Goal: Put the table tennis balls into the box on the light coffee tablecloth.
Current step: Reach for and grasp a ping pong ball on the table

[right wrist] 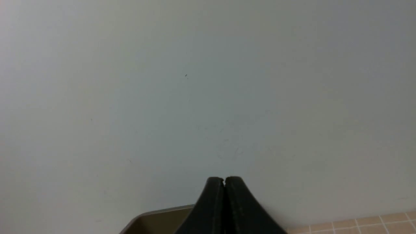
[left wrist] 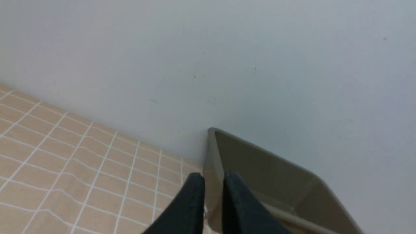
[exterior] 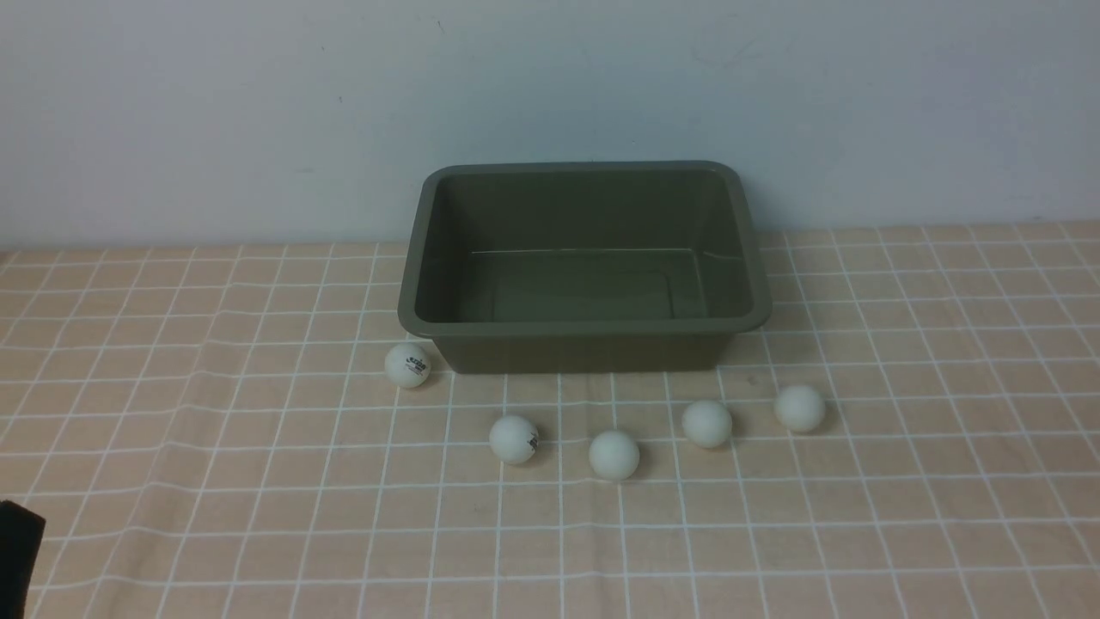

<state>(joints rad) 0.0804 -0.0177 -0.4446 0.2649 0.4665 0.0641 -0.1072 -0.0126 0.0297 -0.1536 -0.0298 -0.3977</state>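
Note:
The olive-green box stands empty at the back middle of the light coffee tablecloth. Several white table tennis balls lie in front of it: one with a logo by its front left corner, another with a logo, and plain ones. My left gripper points at the box's corner, with a narrow gap between its black fingers and nothing in them. My right gripper is shut and empty, and the box's rim shows below it.
A pale wall rises directly behind the box. A black part of my left arm shows at the front view's lower left edge. The cloth is slightly wrinkled on the left.

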